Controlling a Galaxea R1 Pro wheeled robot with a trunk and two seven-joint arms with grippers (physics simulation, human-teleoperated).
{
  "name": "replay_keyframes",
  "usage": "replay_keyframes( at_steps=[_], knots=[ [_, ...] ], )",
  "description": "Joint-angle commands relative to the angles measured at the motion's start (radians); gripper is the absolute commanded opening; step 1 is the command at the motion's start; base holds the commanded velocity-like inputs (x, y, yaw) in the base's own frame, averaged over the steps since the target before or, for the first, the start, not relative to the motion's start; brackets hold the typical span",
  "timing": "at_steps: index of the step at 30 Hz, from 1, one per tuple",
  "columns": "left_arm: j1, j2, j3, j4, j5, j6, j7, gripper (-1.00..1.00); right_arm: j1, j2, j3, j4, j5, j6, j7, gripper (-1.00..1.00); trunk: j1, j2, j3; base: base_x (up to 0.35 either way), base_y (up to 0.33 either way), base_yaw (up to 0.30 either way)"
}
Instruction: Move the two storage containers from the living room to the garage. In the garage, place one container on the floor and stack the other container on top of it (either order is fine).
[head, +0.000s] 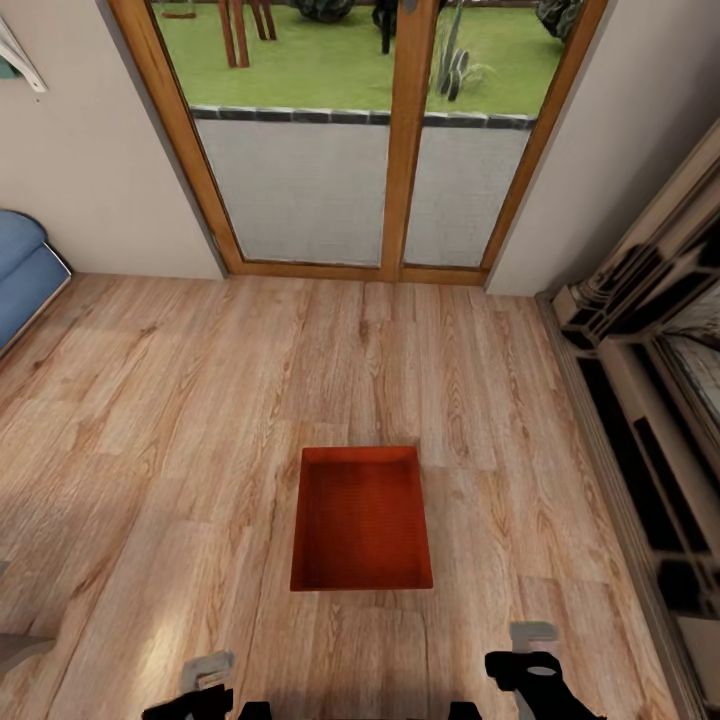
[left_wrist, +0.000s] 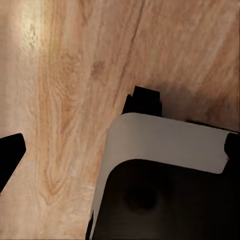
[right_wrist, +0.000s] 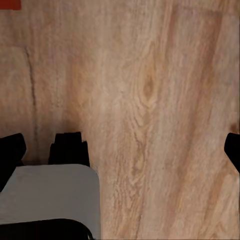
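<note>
One red-orange storage container sits open and empty on the light wood plank floor of the living room, straight ahead of me. A sliver of its corner reaches the edge of the right wrist view. My left arm and right arm hang low at the near edge, short of the container and to either side of it. The left gripper is open over bare planks, its dark fingertips far apart. The right gripper is open too, fingertips spread with nothing between them.
Wood-framed glass doors close the far wall, with a lawn outside. A blue sofa juts in at the left. The dark fireplace runs along the right. My own grey base shows beneath both wrists.
</note>
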Motion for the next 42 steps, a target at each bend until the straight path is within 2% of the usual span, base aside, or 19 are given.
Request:
replay_keyframes(
  at_steps=[1, 2, 5, 7, 11, 13, 15, 17, 18, 20, 24, 34, 42],
  knots=[
    [-0.037, 0.001, -0.008, -0.002, 0.011, 0.015, 0.011, 1.0, -0.026, 0.001, -0.005, -0.002, 0.008, 0.006, -0.003, 1.0, 0.0, 0.0, -0.001, 0.0, 0.0, 0.0],
    [-0.08, -0.001, -0.007, 0.002, 0.012, 0.021, 0.012, 1.0, -0.059, 0.002, -0.005, -0.003, 0.009, 0.003, -0.005, 1.0, 0.0, 0.0, -0.001, 0.0, 0.0, 0.0],
    [-0.161, -0.001, -0.007, 0.004, 0.012, 0.026, 0.014, 1.0, -0.132, 0.003, -0.004, -0.002, 0.009, -0.014, -0.003, 1.0, 0.0, 0.0, -0.001, 0.0, 0.0, 0.0],
    [-0.194, -0.004, -0.008, 0.004, 0.012, 0.026, 0.014, 1.0, -0.164, 0.003, -0.004, 0.003, 0.008, -0.029, -0.003, 1.0, 0.0, 0.0, -0.001, 0.0, 0.0, 0.0],
    [-0.275, -0.032, -0.008, 0.011, 0.01, 0.028, 0.016, 1.0, -0.234, 0.012, -0.004, 0.025, 0.005, -0.079, -0.003, 1.0, 0.0, 0.0, -0.001, 0.0, 0.0, 0.0],
    [-0.327, -0.057, -0.009, 0.028, 0.008, 0.028, 0.016, 1.0, -0.259, 0.033, -0.004, 0.042, 0.006, -0.102, -0.003, 1.0, 0.0, 0.0, -0.001, 0.0, 0.0, 0.0],
    [-0.411, -0.111, -0.011, 0.065, 0.002, 0.027, 0.026, 1.0, -0.281, 0.053, -0.003, 0.051, 0.006, -0.119, -0.003, 1.0, 0.0, 0.0, -0.001, 0.0, 0.0, 0.0],
    [-0.432, -0.133, -0.012, 0.077, -0.001, 0.022, 0.048, 1.0, -0.291, 0.065, -0.003, 0.053, 0.007, -0.12, -0.003, 1.0, 0.0, 0.0, -0.001, 0.0, 0.0, 0.0],
    [-0.436, -0.138, -0.013, 0.081, -0.001, 0.021, 0.056, 1.0, -0.293, 0.072, -0.003, 0.051, 0.008, -0.119, -0.003, 1.0, 0.0, 0.0, -0.001, 0.0, 0.0, 0.0],
    [-0.447, -0.15, -0.016, 0.102, -0.004, 0.014, 0.074, 1.0, -0.299, 0.107, -0.003, 0.05, 0.009, -0.119, -0.003, 1.0, 0.0, 0.0, -0.001, 0.0, 0.0, 0.0],
    [-0.454, -0.152, -0.018, 0.09, -0.005, -0.008, 0.094, 1.0, -0.303, 0.146, 0.006, 0.047, 0.022, -0.123, -0.003, 1.0, 0.0, 0.0, -0.001, 0.0, 0.0, 0.0],
    [-0.456, -0.15, -0.022, 0.069, -0.013, -0.016, 0.096, 1.0, -0.303, 0.149, 0.006, 0.049, 0.019, -0.124, 0.004, 1.0, 0.0, 0.0, -0.001, 0.0, 0.0, 0.0],
    [-0.456, -0.158, -0.028, 0.069, -0.028, -0.015, 0.096, 1.0, -0.303, 0.149, 0.007, 0.056, 0.02, -0.114, 0.038, 1.0, 0.0, 0.0, -0.001, 0.0, 0.0, 0.0]
  ],
)
